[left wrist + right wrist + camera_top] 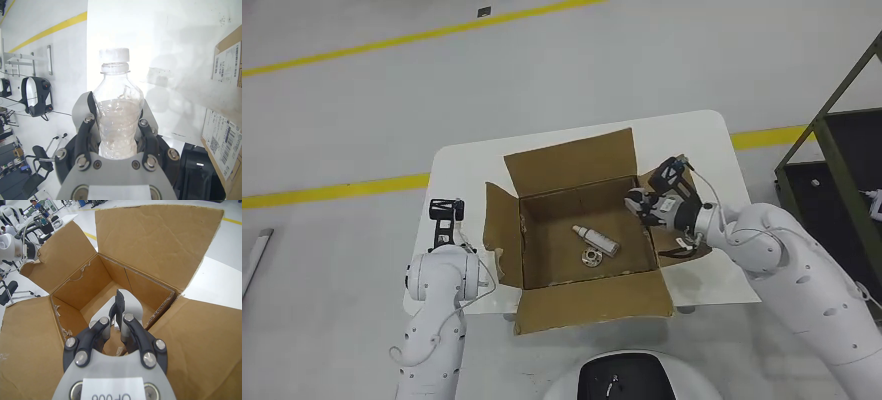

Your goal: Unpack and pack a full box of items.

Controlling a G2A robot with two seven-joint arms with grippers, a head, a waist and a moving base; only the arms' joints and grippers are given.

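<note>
An open cardboard box (542, 275) stands in the middle of the white table (692, 140). On its floor lie a small white bottle (596, 238) and a round metal part (591, 260). My left gripper (446, 212) is over the table to the left of the box, shut on a clear plastic bottle (114, 75) with a white cap; the bottle points away from the wrist between the fingers (86, 117). My right gripper (637, 205) hangs at the box's right wall, above the inside of the box (90, 279), shut (118, 308) with nothing in it.
All the box flaps (157, 237) are folded outward; the left one, with paper labels (226, 62), lies close to my left gripper. A dark metal rack (832, 150) stands off the table to the right. Bare tabletop lies behind the box.
</note>
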